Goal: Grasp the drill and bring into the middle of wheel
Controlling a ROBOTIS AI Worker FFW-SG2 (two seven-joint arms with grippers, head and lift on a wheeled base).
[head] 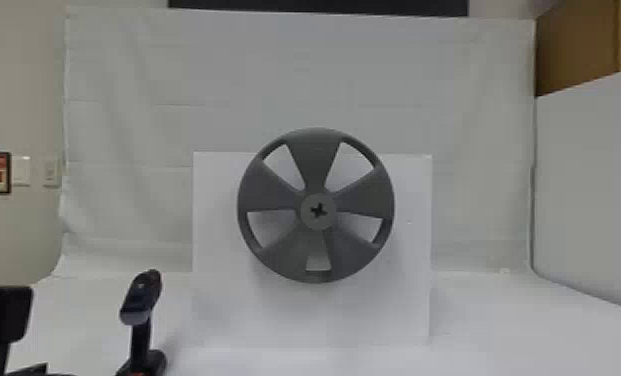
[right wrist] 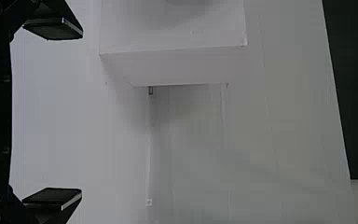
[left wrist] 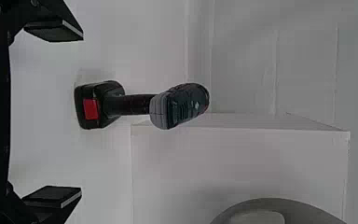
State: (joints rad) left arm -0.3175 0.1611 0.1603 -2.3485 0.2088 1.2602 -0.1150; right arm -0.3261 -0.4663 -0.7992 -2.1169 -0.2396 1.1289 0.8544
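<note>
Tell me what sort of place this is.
Probably a robotics lab or test booth: a white cloth backdrop behind a gray wheel at the front of a white box, and a cordless drill nearby.

Left gripper (head: 3, 315) and right gripper (right wrist: 81, 113) both showing black. Flat, angular fingers (left wrist: 53, 31) are carrying dark pads, pale strips are lining their edges.
</note>
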